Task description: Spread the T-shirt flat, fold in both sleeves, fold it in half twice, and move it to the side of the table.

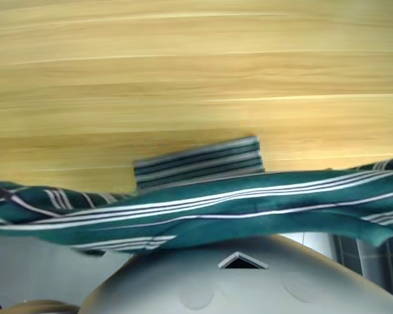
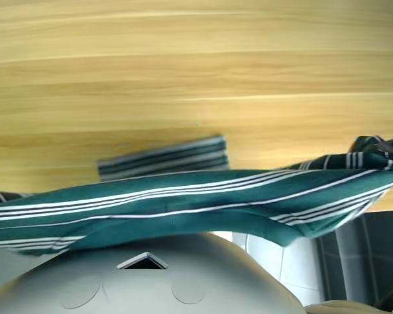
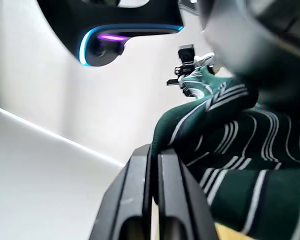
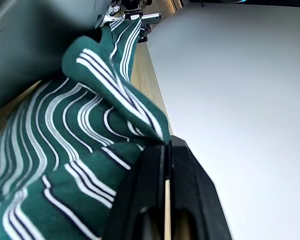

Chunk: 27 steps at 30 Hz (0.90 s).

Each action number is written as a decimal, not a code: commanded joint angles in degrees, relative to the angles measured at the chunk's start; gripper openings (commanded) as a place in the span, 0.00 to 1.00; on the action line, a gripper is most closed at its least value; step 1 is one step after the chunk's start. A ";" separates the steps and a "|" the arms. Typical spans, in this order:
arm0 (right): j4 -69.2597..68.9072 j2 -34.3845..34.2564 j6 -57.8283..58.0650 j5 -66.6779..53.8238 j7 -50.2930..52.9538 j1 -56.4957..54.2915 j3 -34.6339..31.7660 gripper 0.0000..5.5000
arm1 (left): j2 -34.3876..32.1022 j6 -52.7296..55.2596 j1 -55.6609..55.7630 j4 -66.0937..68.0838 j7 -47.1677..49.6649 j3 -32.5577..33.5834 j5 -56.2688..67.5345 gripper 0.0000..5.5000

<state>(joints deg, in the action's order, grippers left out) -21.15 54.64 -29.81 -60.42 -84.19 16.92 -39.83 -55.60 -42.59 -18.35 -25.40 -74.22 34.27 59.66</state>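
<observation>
The green T-shirt point(image 1: 203, 209) with white stripes is stretched in a long band across the near edge of the wooden table point(image 1: 196, 72). A grey striped part of it point(image 1: 198, 161) lies on the tabletop just beyond the band. My left gripper point(image 3: 153, 152) is shut on the shirt's left end, its black fingers point(image 3: 135, 195) pressed together on a fold of cloth. My right gripper point(image 4: 166, 146) is shut on the right end, where the cloth bunches above the fingers point(image 4: 190, 185). Each wrist view shows the other gripper far off along the shirt.
The wooden tabletop runs wide and bare beyond the shirt. White floor point(image 2: 281, 255) shows below the table's near edge at the right.
</observation>
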 commanded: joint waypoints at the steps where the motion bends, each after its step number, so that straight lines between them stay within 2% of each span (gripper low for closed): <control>1: 6.95 1.47 2.71 15.31 3.71 -9.54 10.04 0.00 | 2.97 4.24 17.98 13.47 6.70 -12.72 -22.62 0.00; 2: 9.08 1.71 3.43 18.96 4.35 -12.19 12.89 0.00 | 3.99 4.69 21.40 16.54 7.05 -15.86 -26.59 0.00; 5: 26.03 0.16 2.95 38.76 4.56 -30.17 28.23 0.00 | 8.23 6.40 35.76 31.64 5.06 -27.74 -39.53 0.00; 6: 34.59 -1.47 2.68 46.03 5.21 -38.94 33.43 0.00 | 9.85 6.04 42.38 40.28 3.57 -31.51 -44.08 0.00; 8: 57.49 -6.66 4.70 64.00 16.15 -62.39 43.83 0.00 | 13.47 6.90 61.45 63.58 4.64 -38.16 -54.89 0.00; 9: 69.45 -10.06 8.75 71.53 27.60 -75.78 47.89 0.00 | 15.54 10.92 73.30 75.23 10.63 -40.54 -60.13 0.00; 10: 79.61 -13.06 15.79 76.25 44.00 -89.20 49.73 0.00 | 17.41 17.28 85.86 84.70 23.74 -42.41 -65.41 0.00; 11: 86.31 -14.18 22.03 77.01 60.69 -100.92 48.24 0.00 | 17.91 23.83 98.21 91.11 41.72 -43.50 -70.16 0.00; 12: 89.95 -14.18 25.41 76.20 72.19 -109.29 45.84 0.00 | 17.61 28.36 107.99 94.81 56.94 -42.50 -71.96 0.00; 13: 91.31 -13.46 26.16 73.97 78.53 -114.88 42.66 0.00 | 16.88 30.49 115.11 96.49 65.72 -39.10 -69.75 0.00; 14: 90.92 -11.98 24.11 71.83 81.55 -118.47 39.71 0.00 | 15.58 29.35 120.94 96.49 67.73 -32.17 -62.31 0.00; 16: 85.88 -8.44 16.09 69.42 80.52 -117.59 35.79 0.00 | 12.15 20.41 123.61 92.02 65.84 -24.16 -54.96 0.00; 18: 73.11 -6.44 7.47 66.74 73.66 -101.31 31.75 0.00 | 10.66 9.47 111.75 81.83 60.30 -20.96 -52.92 0.00; 19: 66.22 -6.42 3.02 66.07 71.52 -87.61 29.79 0.00 | 11.01 4.26 100.68 76.69 57.68 -20.19 -52.89 0.00; 20: 61.31 -6.84 -0.40 66.98 71.54 -75.40 29.01 0.00 | 11.04 -0.75 90.27 73.48 57.42 -20.17 -55.16 0.00; 22: 60.56 -10.87 -4.89 67.93 73.88 -55.54 28.91 0.00 | 11.22 -11.18 69.43 73.88 60.60 -21.85 -63.45 0.00; 24: 62.11 -14.82 -6.94 67.30 74.00 -45.76 30.02 0.00 | 13.46 -15.80 56.98 77.87 57.75 -22.67 -62.27 0.00; 27: 61.43 -16.34 -8.73 68.51 70.37 -39.75 34.07 0.00 | 15.28 -17.46 48.18 81.29 48.62 -26.63 -59.35 0.00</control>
<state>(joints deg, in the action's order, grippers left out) 38.37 41.65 -39.12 7.78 -13.62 -36.58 -7.98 -42.53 -58.04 46.01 49.25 -20.08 9.50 -0.91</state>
